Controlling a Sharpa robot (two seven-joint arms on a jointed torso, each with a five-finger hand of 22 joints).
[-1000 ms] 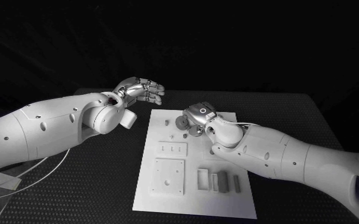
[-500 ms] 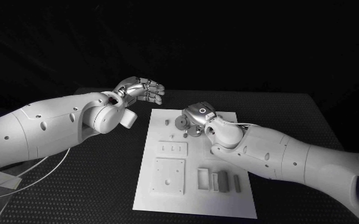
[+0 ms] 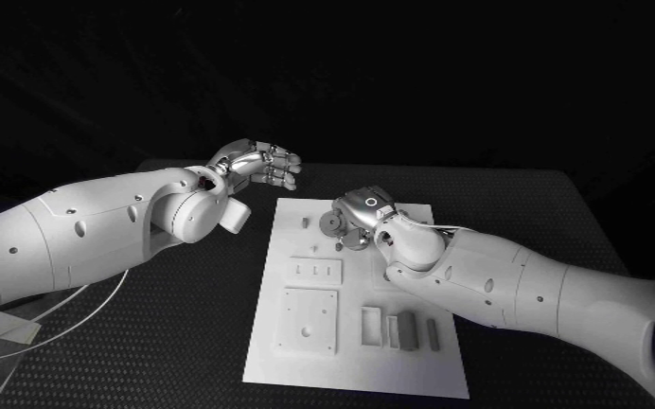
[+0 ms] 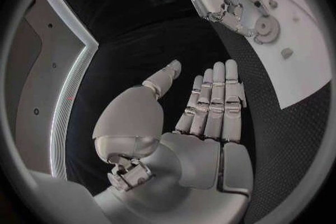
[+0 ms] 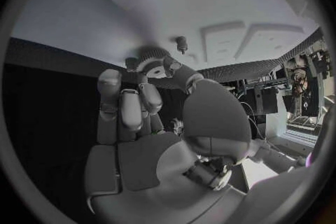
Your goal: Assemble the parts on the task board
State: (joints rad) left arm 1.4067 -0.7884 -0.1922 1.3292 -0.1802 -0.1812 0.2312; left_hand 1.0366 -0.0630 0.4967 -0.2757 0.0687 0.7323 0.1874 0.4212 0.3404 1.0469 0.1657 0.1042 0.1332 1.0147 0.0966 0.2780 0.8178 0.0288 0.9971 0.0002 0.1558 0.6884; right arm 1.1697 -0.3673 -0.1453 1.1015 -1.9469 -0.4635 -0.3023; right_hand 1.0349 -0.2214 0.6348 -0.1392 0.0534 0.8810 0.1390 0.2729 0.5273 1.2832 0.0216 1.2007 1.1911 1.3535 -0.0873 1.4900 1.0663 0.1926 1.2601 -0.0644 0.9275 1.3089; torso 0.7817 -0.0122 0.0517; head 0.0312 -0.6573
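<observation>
Task board: white plate, mid worktop. Gear part: far end of board. R hand: fingers curled round gear, prob. pinching it. L hand: spread, empty, raised left of board. Step: seating gear. Next: press down squarely.

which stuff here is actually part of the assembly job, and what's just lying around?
Part of the job:
task board
round gear-like part, right hand on it
small peg
slotted blocks
square plate

Lying about:
white cable on the black table
left hand, holding nothing
</observation>
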